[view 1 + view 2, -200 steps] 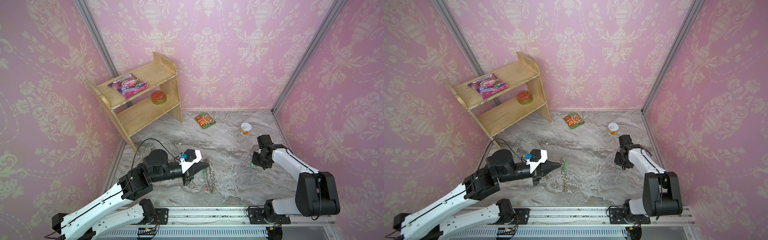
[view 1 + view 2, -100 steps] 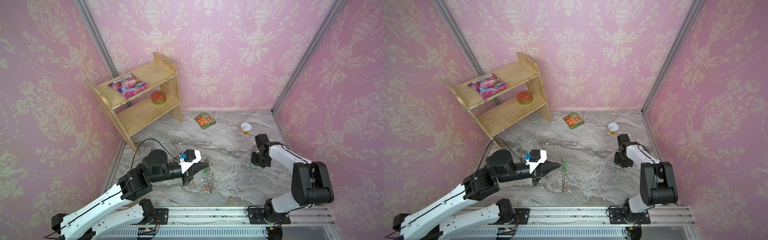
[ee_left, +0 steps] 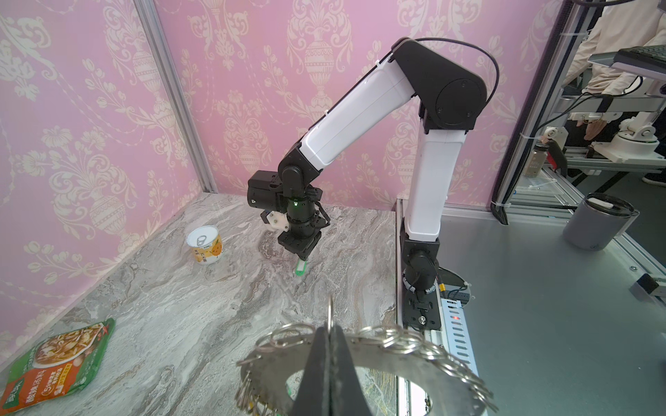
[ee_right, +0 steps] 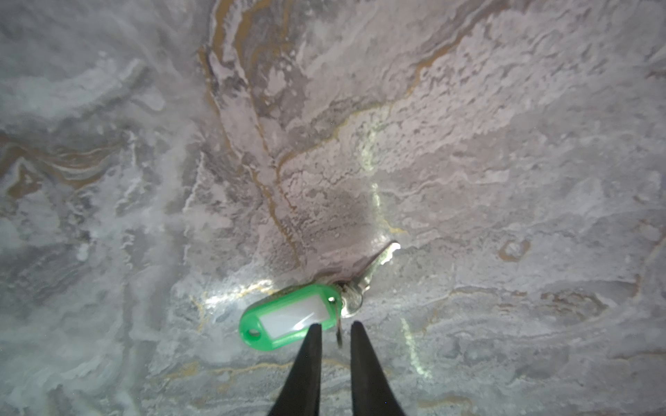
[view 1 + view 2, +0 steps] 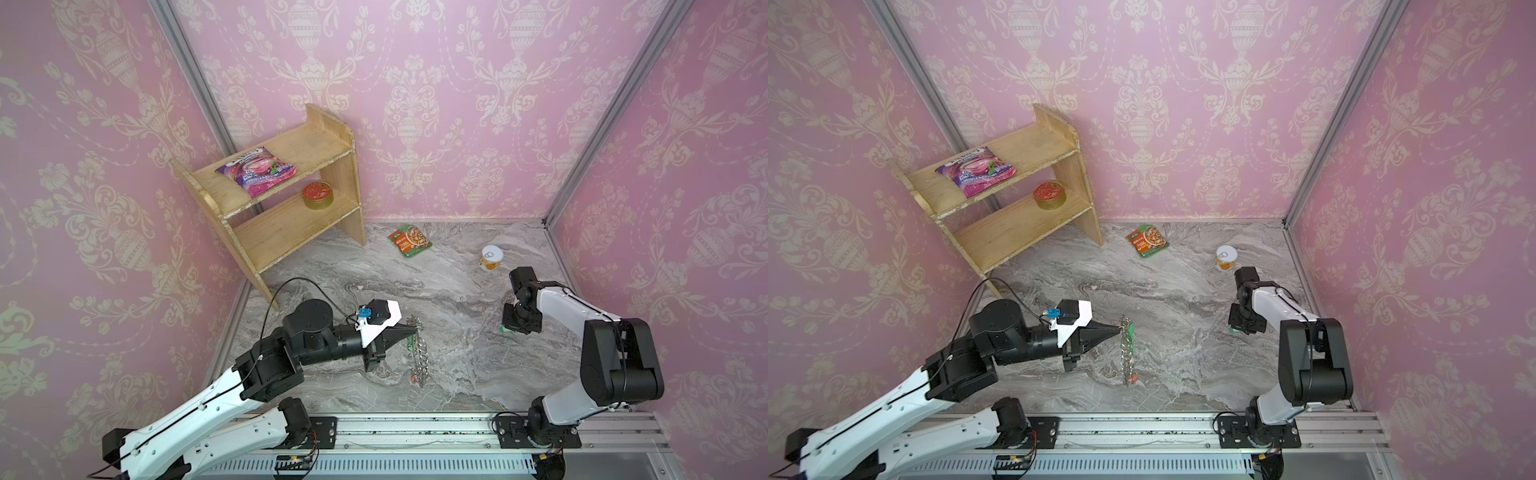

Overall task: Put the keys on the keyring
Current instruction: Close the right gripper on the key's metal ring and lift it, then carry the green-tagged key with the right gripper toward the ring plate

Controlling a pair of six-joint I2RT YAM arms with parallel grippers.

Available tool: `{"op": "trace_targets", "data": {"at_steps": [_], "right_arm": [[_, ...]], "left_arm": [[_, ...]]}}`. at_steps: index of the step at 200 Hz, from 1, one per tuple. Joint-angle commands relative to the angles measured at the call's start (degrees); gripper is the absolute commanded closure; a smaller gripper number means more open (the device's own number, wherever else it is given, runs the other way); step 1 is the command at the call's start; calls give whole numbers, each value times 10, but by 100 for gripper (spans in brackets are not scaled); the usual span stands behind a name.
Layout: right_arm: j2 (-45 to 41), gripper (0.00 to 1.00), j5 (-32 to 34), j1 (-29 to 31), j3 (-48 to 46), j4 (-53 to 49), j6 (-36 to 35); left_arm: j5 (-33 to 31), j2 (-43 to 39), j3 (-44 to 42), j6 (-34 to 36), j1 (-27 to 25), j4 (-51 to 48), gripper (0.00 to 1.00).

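My left gripper point(image 3: 329, 329) is shut on the rim of the keyring point(image 3: 396, 360), a flat grey plate edged with wire loops. In both top views the keyring point(image 5: 419, 357) point(image 5: 1127, 353) hangs edge-on above the marble, with a green key point(image 5: 1131, 330) and a red key point(image 5: 413, 379) on it. A loose green-tagged key point(image 4: 292, 317) lies on the marble at the right point(image 5: 503, 330) point(image 3: 300, 268). My right gripper point(image 4: 335, 326) point(image 5: 513, 328) points down at it. Its jaws stand narrowly apart, and the key's thin wire loop point(image 4: 338, 335) is upright between them without visibly touching either one.
A wooden shelf point(image 5: 291, 199) at the back left holds a purple packet point(image 5: 257, 170) and a red-lidded tin point(image 5: 318, 194). A green-orange food packet point(image 5: 409, 241) and a small can point(image 5: 491, 257) lie toward the back wall. The can stands close behind the right arm.
The right gripper's jaws have narrowed around the green key's wire loop, and its wrist has shifted slightly. The left arm and keyring have stayed still.
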Motion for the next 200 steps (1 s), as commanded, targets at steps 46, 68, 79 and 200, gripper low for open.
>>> {"op": "trace_targets", "data": {"at_steps": [46,68,79,200], "right_arm": [[8,86,7,-5,13,-14,-5],[12,86,6,-5,14,-15,-5],[12,87,6,-6,15,-15,-5],[7,100,0,-9,15,-17,-18]], "left_arm": [[-2,-13,-3,9,4,11,100],[-2,-14,-3,10,4,11,100],[-2,-15,-3,10,4,11,100],[-6,-23,-4,10,4,7,100]]}}
